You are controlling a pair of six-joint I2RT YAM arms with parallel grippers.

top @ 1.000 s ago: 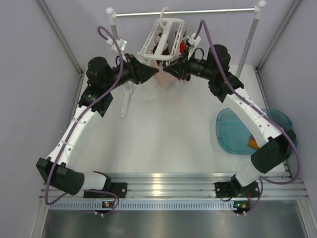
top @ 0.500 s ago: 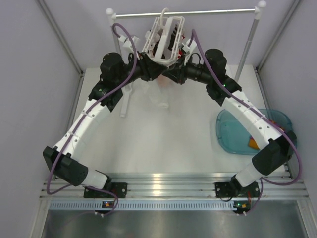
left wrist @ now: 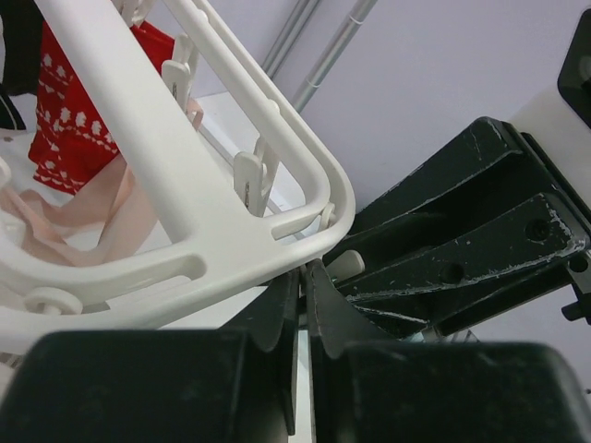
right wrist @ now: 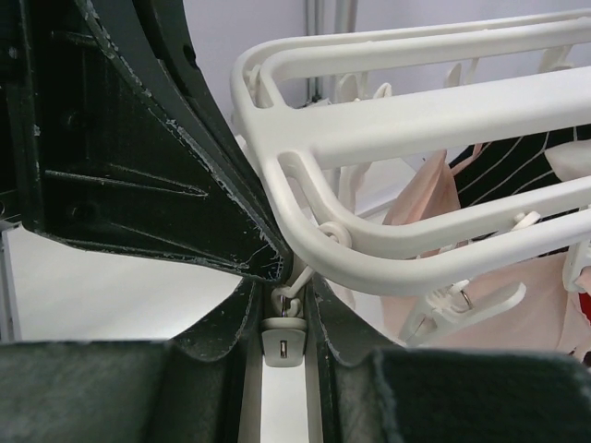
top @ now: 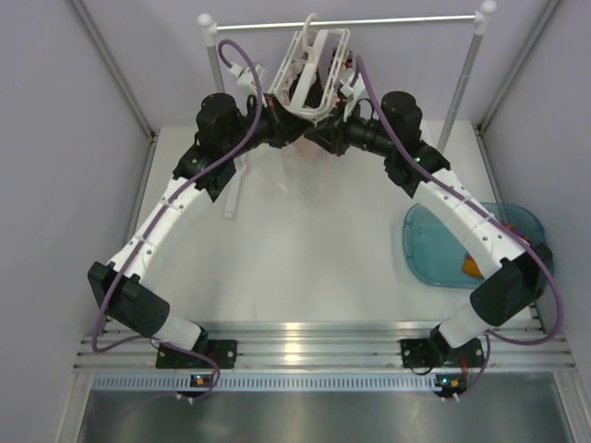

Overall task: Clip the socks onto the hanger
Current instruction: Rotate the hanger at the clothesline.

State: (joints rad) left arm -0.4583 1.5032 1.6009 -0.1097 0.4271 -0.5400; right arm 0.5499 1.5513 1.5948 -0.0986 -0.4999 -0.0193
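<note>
The white slatted hanger hangs by its hook from the silver rail and is tipped steeply. Both grippers meet under its near corner. My right gripper is shut on a small dangling white clip below the frame corner. My left gripper is shut with its tips against the frame's rounded corner; nothing shows between its fingers. Clipped socks hang from the hanger: a red patterned one, a pale pink one, which also shows in the right wrist view, and a dark striped one.
A teal tray at the right holds an orange sock. The silver rail on white posts spans the back. Grey walls close in both sides. The right gripper's black body fills the left wrist view's right side.
My left arm has swung right and forward until its gripper meets the right one under the hanger. The hanger has tipped up steeper. The right gripper shifted slightly down.
</note>
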